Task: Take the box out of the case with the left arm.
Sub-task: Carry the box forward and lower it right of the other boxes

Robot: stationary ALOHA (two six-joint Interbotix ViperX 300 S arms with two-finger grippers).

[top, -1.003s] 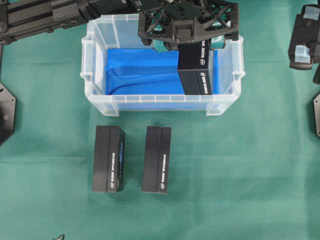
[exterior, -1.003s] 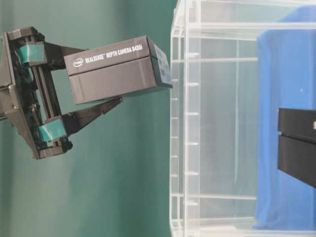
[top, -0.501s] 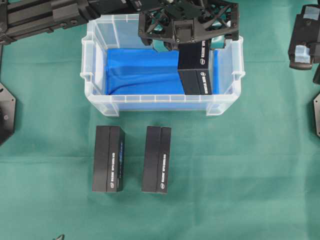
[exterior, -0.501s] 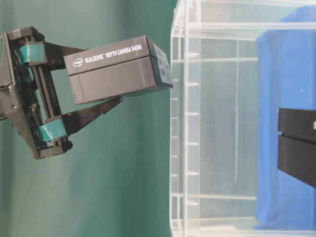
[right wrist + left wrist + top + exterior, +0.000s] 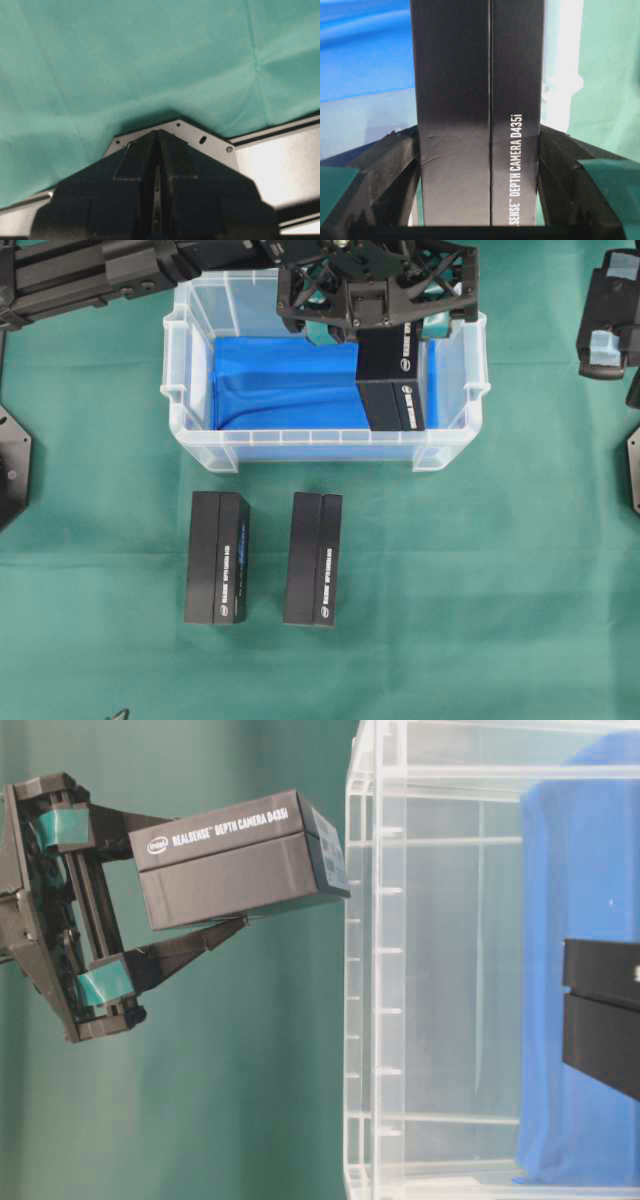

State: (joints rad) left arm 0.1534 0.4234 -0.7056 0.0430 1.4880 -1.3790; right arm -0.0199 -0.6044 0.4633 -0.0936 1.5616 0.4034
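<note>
Worktop: covered throughout by green cloth; open cloth is seen right of the case and along the near edge.

Case: clear plastic storage bin with ribbed rim, blue lining at its bottom. The left part of the lining is bare.

Left arm: reached in from the upper left over the case's far rim.

Left end effector: clenched on the RealSense D435i box, one finger on each long side. In the table-level view the box is held tilted, above the case's opening, its lower corner level with the rim.

Two black boxes: laid side by side on the cloth before the case, apart from each other and from its front wall.

Right end effector: fingers pressed together, nothing between them, parked well apart at the right edge.
</note>
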